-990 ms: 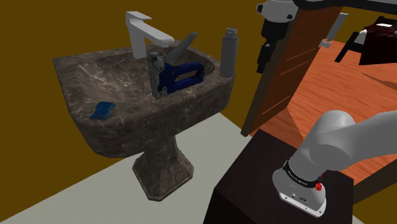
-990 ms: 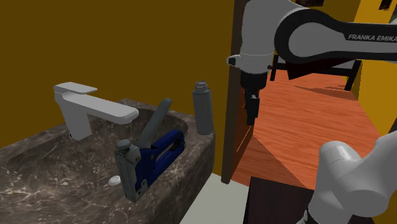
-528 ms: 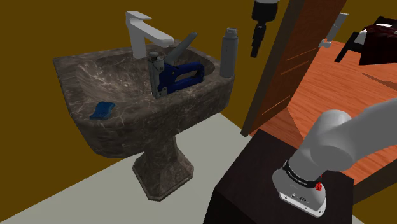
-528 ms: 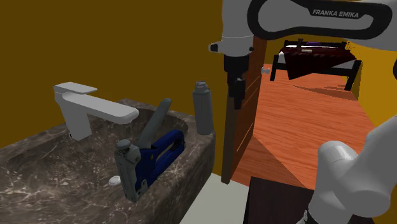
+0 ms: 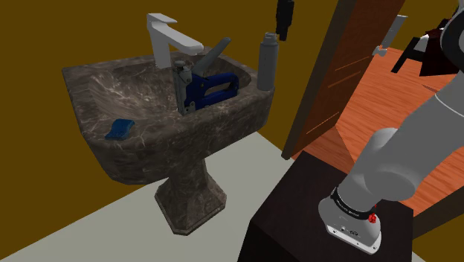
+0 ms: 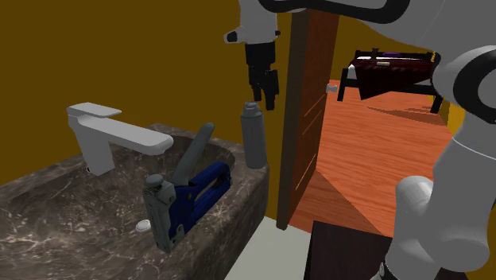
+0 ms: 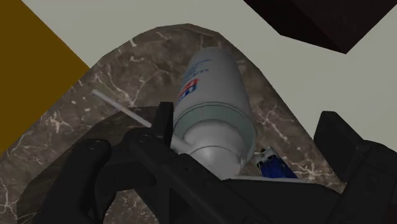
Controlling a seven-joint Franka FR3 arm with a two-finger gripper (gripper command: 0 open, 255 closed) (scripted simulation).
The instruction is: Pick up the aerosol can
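The aerosol can point(image 5: 267, 61) is a grey cylinder with a narrower cap. It stands upright on the back corner of the dark marbled sink point(image 5: 89, 82), nearest the door. In the second exterior view the can point(image 6: 254, 137) is just below my black gripper point(image 6: 267, 97), which hangs over it and a little toward the door. The wrist view looks down on the can point(image 7: 213, 95), its label facing up. My gripper point(image 7: 247, 130) is open there, its fingers apart on either side of the can's top and not touching it.
A blue and grey staple gun point(image 5: 210, 85) stands on the sink's front rim beside a white faucet point(image 5: 169, 39). A small blue object point(image 5: 119, 129) sits on the sink's near rim. A brown open door point(image 5: 346, 67) stands close to the can. The yellow-brown wall is right behind the can.
The arm has swung toward the shoulder view's left, from in front of the door to above the can. The gripper has also risen. The can has not moved.
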